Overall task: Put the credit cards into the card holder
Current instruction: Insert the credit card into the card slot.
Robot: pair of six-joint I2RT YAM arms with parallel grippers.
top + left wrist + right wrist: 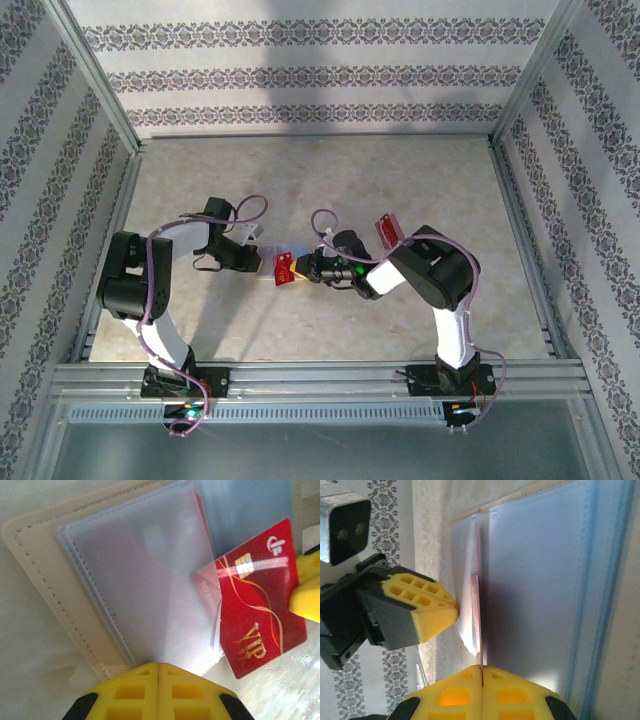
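Observation:
The card holder (45, 580) lies open on the table, its tan cover outside and grey-blue see-through pockets (145, 580) inside. My left gripper (158, 666) is shut on the edge of one pocket leaf. A red credit card (260, 605) with gold VIP lettering has one corner tucked under that leaf. My right gripper (481, 669) is shut on this card (480, 625), seen edge-on against the pockets (540, 580). From above, both grippers (262, 264) (303, 268) meet at the card (284, 270) mid-table. A faint red shape shows inside a pocket.
Another red card (388, 230) lies on the table just behind the right arm's forearm. Patterned walls and metal rails close the table on three sides. The left gripper's fingers (425, 610) sit close beside the right gripper.

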